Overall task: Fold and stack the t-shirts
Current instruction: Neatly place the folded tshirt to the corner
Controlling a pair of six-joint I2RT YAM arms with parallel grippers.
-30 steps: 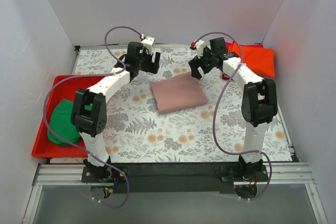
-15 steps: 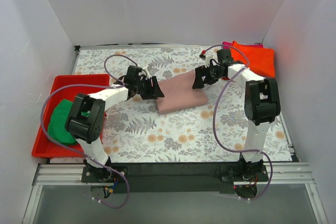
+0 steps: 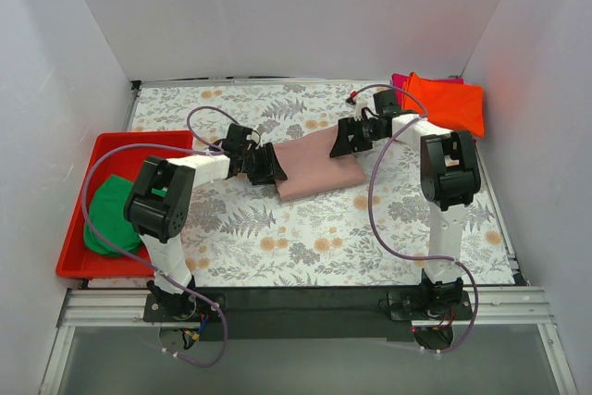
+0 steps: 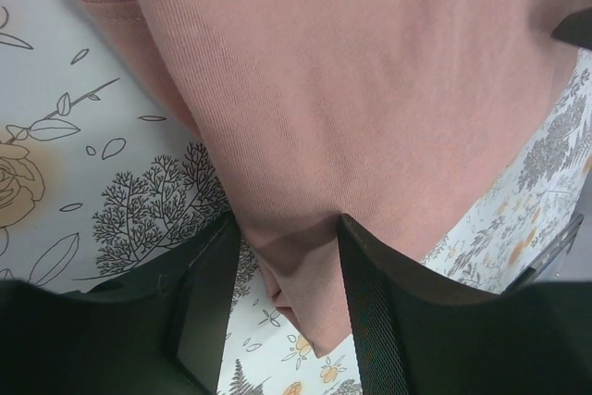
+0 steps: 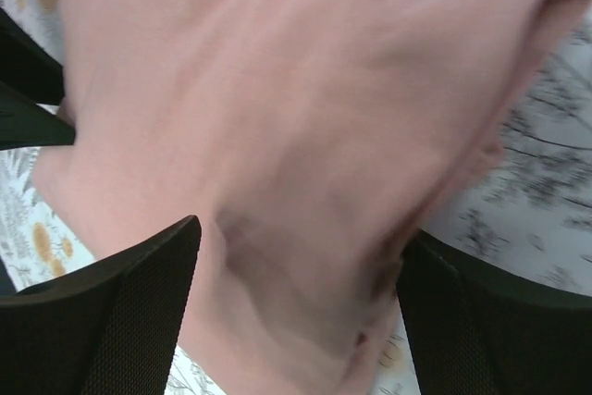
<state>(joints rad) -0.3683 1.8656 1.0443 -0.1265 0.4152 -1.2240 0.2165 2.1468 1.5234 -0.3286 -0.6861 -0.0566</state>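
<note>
Pink tee [image 3: 319,164] is lying folded; left gripper [image 4: 287,307] is pinching a bunched fold at its left edge, while right gripper [image 5: 296,321] is straddling its far right corner, fingers spread wide and the cloth between them ungripped. Red tray [image 3: 139,143] is sitting well left of the pink tee, holding a crumpled green tee [image 3: 111,215]. Orange tee [image 3: 444,104] is resting folded on a magenta one [image 3: 400,80], back-right of the pink tee.

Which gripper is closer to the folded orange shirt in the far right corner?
Right. The right gripper is at the right edge of the pink t-shirt, the side toward the orange shirt; the left gripper is at its left edge, farther off.
</note>
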